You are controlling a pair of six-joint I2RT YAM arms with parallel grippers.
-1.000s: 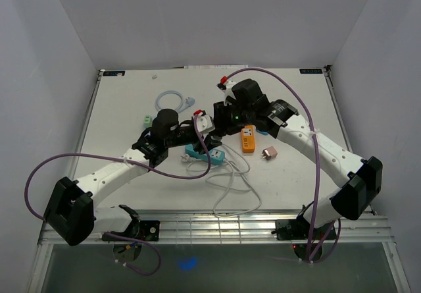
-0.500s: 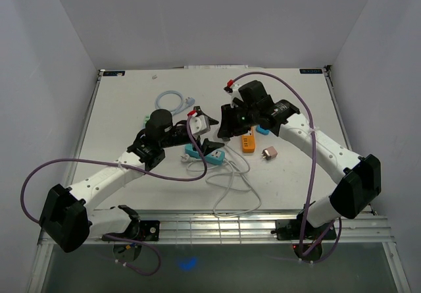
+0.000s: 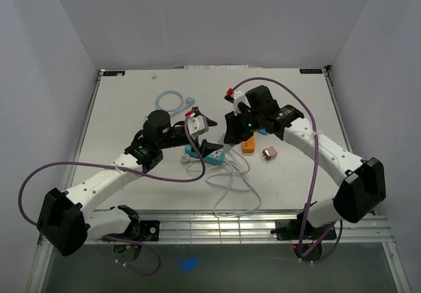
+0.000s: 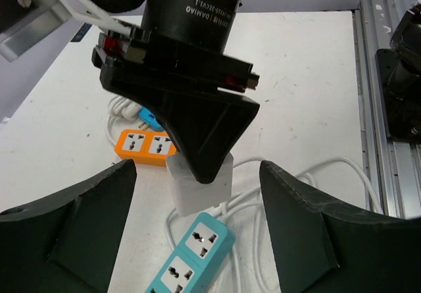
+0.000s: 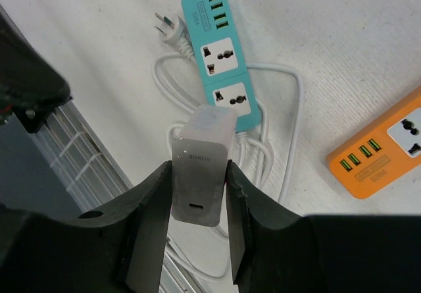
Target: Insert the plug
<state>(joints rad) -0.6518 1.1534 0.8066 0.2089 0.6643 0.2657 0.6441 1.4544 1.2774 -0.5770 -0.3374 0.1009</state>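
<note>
1. Cable, pale blue and coiled (image 3: 172, 101), lies on the white table (image 3: 125, 102) at the far left.
2. Left gripper (image 3: 208, 136) faces the middle with its jaws spread wide and nothing between them; in its wrist view the two dark fingers (image 4: 72, 230) frame the scene.
3. Teal power strip (image 5: 220, 53) lies flat just beyond that gripper, sockets up, its white cord (image 3: 230, 181) looping toward the near edge.
4. Right gripper (image 5: 199, 204) has its jaws pressed against both sides of the white charger plug (image 5: 205, 155), holding it upright over the strip's cord end; whether its prongs touch a socket cannot be told.
5. Orange power strip (image 5: 385, 155) lies just right of the teal one.
6. Small pink adapter (image 3: 268, 153) sits beside the orange strip, apart from it.
</note>
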